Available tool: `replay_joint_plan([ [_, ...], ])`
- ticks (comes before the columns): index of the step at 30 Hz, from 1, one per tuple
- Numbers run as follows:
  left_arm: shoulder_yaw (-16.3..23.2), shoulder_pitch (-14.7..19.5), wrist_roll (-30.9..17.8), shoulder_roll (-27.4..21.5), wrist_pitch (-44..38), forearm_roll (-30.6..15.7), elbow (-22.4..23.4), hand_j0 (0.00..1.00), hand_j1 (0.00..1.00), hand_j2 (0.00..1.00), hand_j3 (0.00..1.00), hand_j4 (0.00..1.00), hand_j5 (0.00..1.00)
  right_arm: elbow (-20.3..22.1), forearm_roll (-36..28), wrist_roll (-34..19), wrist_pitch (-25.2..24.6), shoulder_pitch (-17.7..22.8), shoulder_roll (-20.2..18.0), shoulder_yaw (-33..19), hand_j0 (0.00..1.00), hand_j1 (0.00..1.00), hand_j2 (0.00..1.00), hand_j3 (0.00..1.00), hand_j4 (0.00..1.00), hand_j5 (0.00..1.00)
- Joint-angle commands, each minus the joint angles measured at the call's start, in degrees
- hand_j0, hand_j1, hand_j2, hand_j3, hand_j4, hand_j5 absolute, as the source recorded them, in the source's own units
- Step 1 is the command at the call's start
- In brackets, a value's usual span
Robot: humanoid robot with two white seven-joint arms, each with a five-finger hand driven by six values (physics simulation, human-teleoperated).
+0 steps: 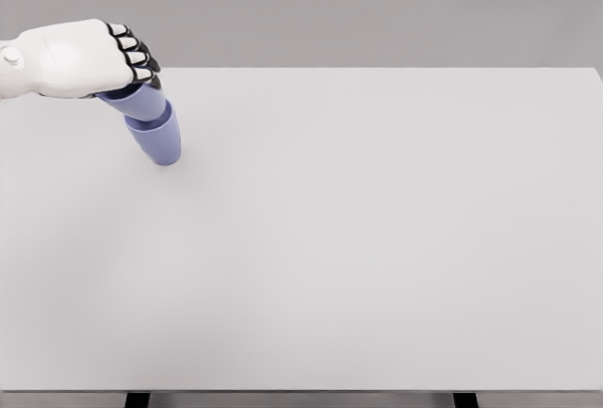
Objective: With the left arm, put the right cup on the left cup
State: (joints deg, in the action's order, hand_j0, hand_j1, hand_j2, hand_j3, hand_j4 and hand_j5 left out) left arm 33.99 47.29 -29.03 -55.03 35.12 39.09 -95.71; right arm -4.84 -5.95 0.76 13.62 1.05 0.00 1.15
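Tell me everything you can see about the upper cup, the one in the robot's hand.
The upper cup is plain lavender-blue, smooth and matte, plastic-looking, with no handle visible. It sits tilted, nested in the lower cup of the same colour, which stands on the white table near its far left. The left hand covers its top, dark-tipped fingers curled over it, so its top end is hidden. Only part of its side wall shows.

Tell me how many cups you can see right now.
2. The lower cup stands on the table near its far left. The upper cup sits nested in it, tilted, gripped by the left hand. None seem hidden.
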Motion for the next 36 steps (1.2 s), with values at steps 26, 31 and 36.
replay_joint_plan([
  [26, 0.38, -0.88, -0.85, 0.01, -0.12, 0.02, 2.81, 1.0, 1.0, 1.0, 1.0, 1.0, 1.0, 0.01, -0.02, -0.05, 0.0, 0.0, 0.0, -0.01, 1.0, 1.0, 1.0, 1.0, 1.0, 1.0],
  [31, 0.38, -0.88, -0.85, 0.01, -0.12, 0.02, 2.81, 1.0, 1.0, 1.0, 1.0, 1.0, 1.0, 0.01, -0.02, 0.03, 0.0, 0.0, 0.0, -0.01, 1.0, 1.0, 1.0, 1.0, 1.0, 1.0],
  [36, -0.24, -0.53, -0.76, -0.08, -0.12, -0.33, 3.6, 1.0, 1.0, 1.0, 1.0, 1.0, 1.0, 0.01, -0.02, 0.03, 0.0, 0.0, 0.0, -0.01, 1.0, 1.0, 1.0, 1.0, 1.0, 1.0],
])
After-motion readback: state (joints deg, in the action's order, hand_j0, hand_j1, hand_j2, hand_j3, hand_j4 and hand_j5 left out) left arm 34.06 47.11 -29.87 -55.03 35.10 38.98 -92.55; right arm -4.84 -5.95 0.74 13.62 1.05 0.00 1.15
